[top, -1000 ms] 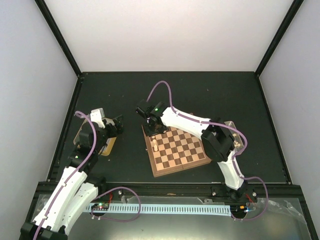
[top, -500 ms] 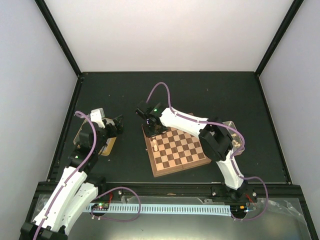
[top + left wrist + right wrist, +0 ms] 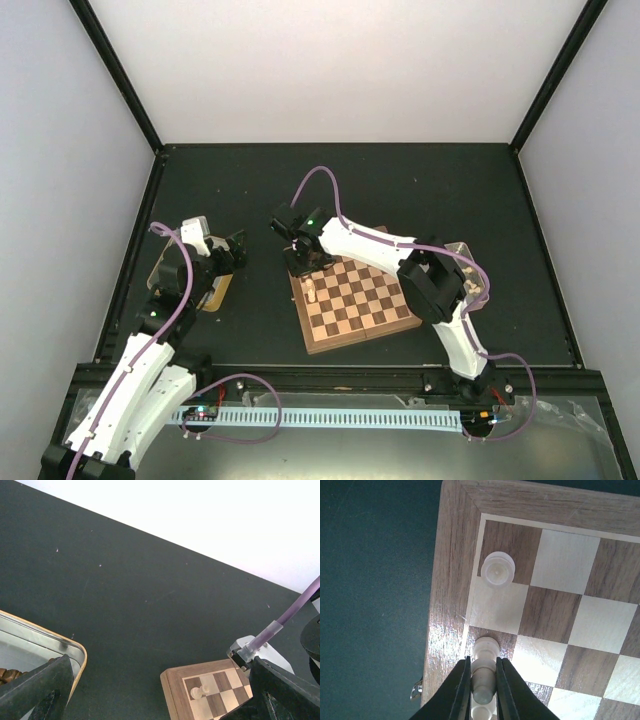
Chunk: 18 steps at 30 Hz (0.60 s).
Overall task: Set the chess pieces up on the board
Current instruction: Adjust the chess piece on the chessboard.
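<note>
The board (image 3: 362,302) lies at the middle of the table, and its corner (image 3: 451,555) fills the right wrist view. My right gripper (image 3: 483,669) is shut on a pale chess piece (image 3: 485,650), held over a dark square in the board's edge column. Another pale piece (image 3: 497,570) stands on the dark corner square; it also shows in the left wrist view as the pale piece (image 3: 198,692). In the top view the right gripper (image 3: 299,263) is at the board's far left corner. My left gripper (image 3: 236,250) hangs open and empty over the gold tin (image 3: 216,292).
The tin's rim (image 3: 75,647) shows at lower left of the left wrist view, with dark pieces (image 3: 7,673) inside. A clear tray (image 3: 478,285) sits right of the board, partly behind the right arm. Black posts and pale walls surround the dark table.
The right gripper's jaws have closed onto the pale piece, and its wrist has shifted slightly left. The left arm has not moved.
</note>
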{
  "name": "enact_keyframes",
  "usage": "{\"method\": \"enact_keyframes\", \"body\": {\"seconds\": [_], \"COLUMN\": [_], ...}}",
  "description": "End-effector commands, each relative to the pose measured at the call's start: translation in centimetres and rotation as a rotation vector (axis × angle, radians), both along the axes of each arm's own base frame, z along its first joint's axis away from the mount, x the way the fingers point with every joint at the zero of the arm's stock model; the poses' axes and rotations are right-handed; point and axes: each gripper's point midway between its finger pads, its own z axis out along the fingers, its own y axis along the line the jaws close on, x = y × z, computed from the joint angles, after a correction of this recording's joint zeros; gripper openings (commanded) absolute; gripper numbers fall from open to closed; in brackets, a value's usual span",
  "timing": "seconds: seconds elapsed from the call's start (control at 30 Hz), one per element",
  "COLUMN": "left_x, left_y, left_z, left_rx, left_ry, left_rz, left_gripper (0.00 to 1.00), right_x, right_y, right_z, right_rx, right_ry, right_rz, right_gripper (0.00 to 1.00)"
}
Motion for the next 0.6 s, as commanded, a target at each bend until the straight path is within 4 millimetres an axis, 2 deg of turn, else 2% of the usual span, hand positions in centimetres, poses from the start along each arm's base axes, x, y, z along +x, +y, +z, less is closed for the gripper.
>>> {"method": "enact_keyframes", "body": {"seconds": [0.0,0.37,0.57], "left_x": [0.1,0.1,0.1], "left_y": [-0.3,-0.3,-0.3], "left_z": [0.7,0.6,0.6], "left_rx": [-0.001,0.0,0.001], "left_ry": [-0.025,-0.022,-0.021], "left_rz": [-0.018,-0.019,-0.018], "left_gripper": [0.98,0.98,0.98], "right_x": [-0.7,-0.3,0.1], "right_y": [-0.5,-0.4,0.1], "right_z": [-0.2,1.5,3.4], "right_rx": [-0.031,-0.018,0.024], "right_ry": [0.002,-0.023,-0.052], "right_rz": [0.005,0.002,-0.006], "right_gripper": [0.14,0.2,0.27]}}
